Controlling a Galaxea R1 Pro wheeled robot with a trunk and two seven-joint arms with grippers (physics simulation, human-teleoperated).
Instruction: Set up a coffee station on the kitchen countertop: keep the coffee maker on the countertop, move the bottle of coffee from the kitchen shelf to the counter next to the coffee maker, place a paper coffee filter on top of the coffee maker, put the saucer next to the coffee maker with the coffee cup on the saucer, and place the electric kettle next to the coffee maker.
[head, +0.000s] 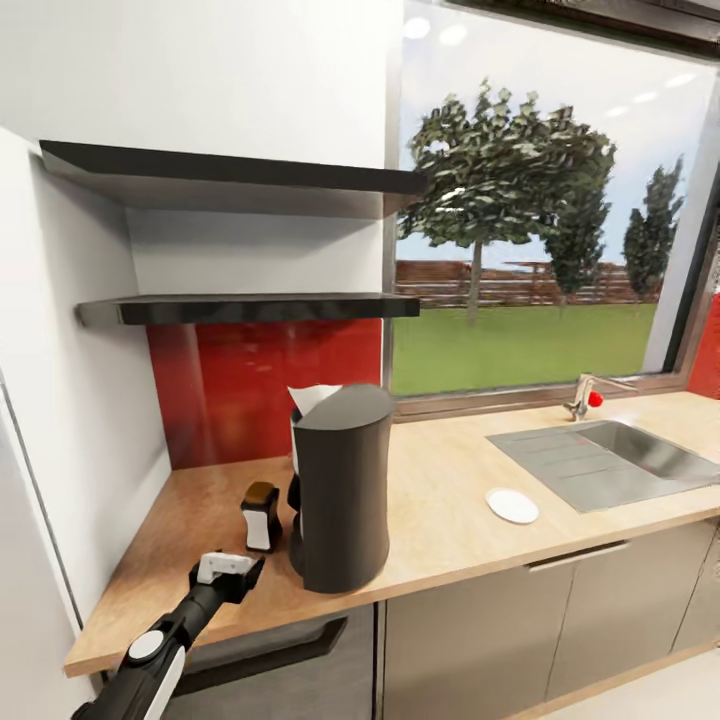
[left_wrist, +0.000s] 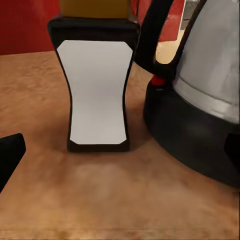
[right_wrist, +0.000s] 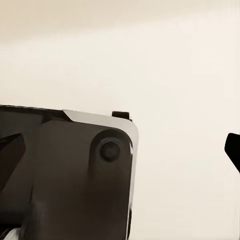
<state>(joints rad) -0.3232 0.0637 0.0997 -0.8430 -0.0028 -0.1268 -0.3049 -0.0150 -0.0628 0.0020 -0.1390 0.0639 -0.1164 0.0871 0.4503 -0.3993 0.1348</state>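
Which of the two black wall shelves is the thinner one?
The lower shelf, just above the red backsplash. The upper shelf looks thicker and sits higher on the wall.

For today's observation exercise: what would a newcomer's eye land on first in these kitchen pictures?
First, the tall dark grey cylindrical coffee maker on the light beige wood-grain countertop, a white paper coffee filter poking up behind its top. Beside it stands the small squat brown-capped bottle of coffee, with the left gripper just before it.

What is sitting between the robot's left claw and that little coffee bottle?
Nothing: in the head view, only bare countertop separates the left gripper from the bottle of coffee. The left wrist view shows the same.
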